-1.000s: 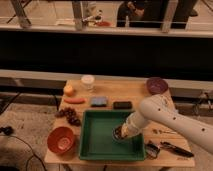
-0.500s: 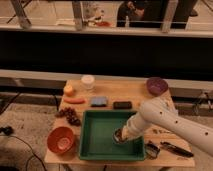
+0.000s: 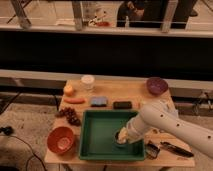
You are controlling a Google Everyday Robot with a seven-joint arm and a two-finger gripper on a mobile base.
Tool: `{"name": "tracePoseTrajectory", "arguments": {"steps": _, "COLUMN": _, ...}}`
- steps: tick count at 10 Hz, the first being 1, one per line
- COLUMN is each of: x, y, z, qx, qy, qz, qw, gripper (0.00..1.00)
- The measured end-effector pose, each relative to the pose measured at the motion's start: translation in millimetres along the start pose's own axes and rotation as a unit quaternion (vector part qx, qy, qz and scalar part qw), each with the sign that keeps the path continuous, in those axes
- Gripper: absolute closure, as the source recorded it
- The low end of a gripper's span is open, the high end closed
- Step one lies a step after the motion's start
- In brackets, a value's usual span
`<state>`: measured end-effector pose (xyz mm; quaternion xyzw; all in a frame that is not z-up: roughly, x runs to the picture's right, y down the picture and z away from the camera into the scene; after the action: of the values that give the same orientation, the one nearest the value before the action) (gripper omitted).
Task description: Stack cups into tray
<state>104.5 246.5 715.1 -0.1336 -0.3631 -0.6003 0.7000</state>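
A green tray (image 3: 100,141) lies at the front middle of the wooden table. My gripper (image 3: 121,137) reaches down into the tray's right half from the white arm (image 3: 165,122) on the right, holding a small dark cup (image 3: 120,139) above the tray floor. A white cup (image 3: 87,81) stands upright at the back of the table, left of centre, well apart from the gripper.
An orange bowl (image 3: 62,139) sits front left, a purple bowl (image 3: 157,85) back right. Grapes (image 3: 70,115) lie left of the tray, and a carrot (image 3: 74,100), an orange fruit (image 3: 68,89), a blue sponge (image 3: 99,101) and a dark block (image 3: 122,105) lie behind the tray. Dark tools (image 3: 172,148) lie front right.
The gripper has stayed low in the right half of the tray, shifting only slightly. Nothing else on the table has moved.
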Motion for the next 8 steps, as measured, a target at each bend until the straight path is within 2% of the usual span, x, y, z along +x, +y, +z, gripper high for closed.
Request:
{"name": "tracePoseTrajectory", "arguments": {"steps": 6, "x": -16.4, "y": -1.1, "z": -2.1, "qx": 0.003, "qy": 0.0, "qz": 0.005, "qw": 1.0, "gripper": 0.4}}
{"name": "tracePoseTrajectory", "arguments": {"steps": 8, "x": -21.2, "y": -1.7, "z": -3.5, "qx": 0.004, "qy": 0.0, "qz": 0.008, "qw": 1.0, "gripper": 0.39}}
